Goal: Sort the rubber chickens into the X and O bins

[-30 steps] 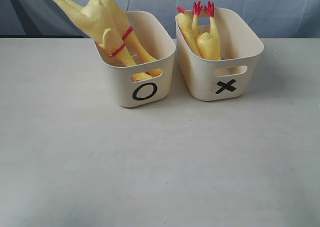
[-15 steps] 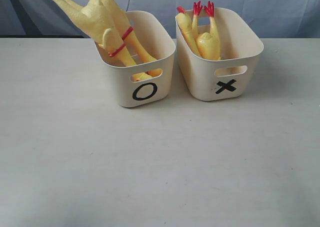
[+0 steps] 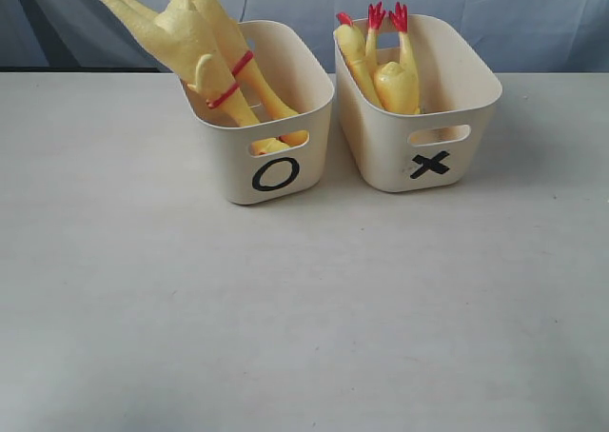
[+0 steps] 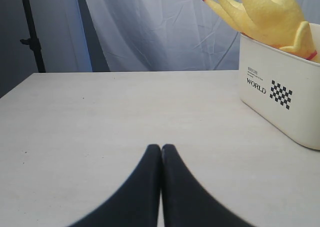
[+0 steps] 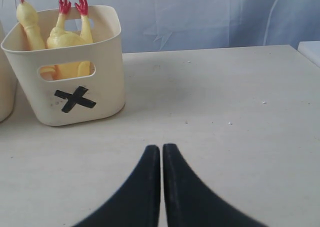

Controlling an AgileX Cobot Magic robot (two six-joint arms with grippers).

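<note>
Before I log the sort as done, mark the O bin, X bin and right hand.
O bin [image 3: 274, 174]: exterior view, front wall at the black O.
X bin [image 3: 430, 164]: exterior view, front wall at the black X.
right hand [image 5: 161, 148]: right wrist view, between its shut fingertips.

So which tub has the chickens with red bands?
The O tub: its two long chickens wear red bands and stick far out over the rim. The X tub holds two smaller chickens showing none.

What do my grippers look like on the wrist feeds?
Left gripper and right gripper look alike: two plain black fingers each, rounded tips flaring wider toward the base. No cables, markings or sleeves show; arms out of view.
</note>
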